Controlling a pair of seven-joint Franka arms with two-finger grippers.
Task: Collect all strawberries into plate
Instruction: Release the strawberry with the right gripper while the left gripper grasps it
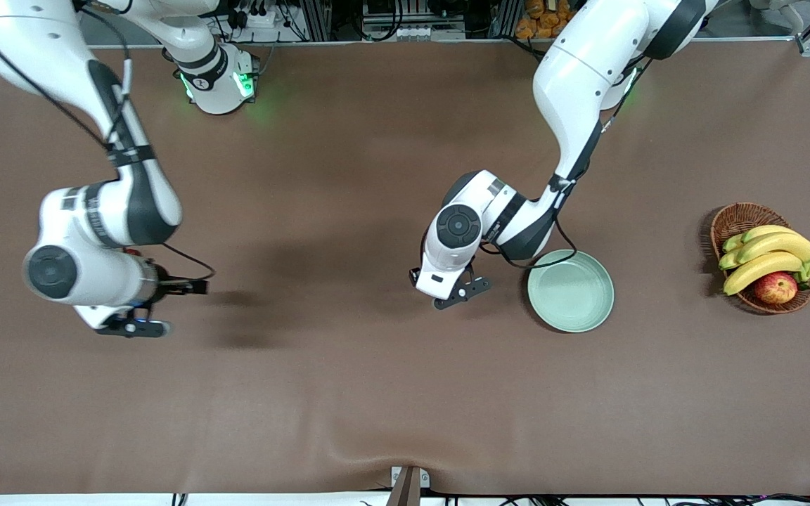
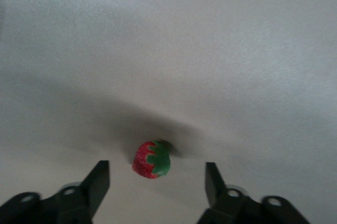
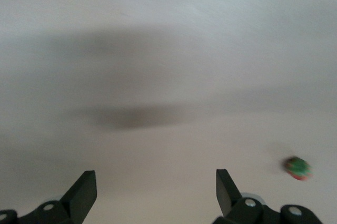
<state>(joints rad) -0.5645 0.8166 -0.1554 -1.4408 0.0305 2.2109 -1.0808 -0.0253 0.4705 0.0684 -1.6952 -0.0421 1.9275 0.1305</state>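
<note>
Left gripper (image 2: 157,182) lining up on a strawberry (image 2: 152,159) — plate (image 1: 591,310) empty.
Fingers spread astride it; next: lower, pinch. Right gripper (image 3: 156,191) spread too — sweeps over the worktop (image 1: 349,393).

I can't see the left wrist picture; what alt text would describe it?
A small red strawberry with a green leafy top lies on the bare table, framed between the two open black fingers of the left claw hovering just above it.
</note>
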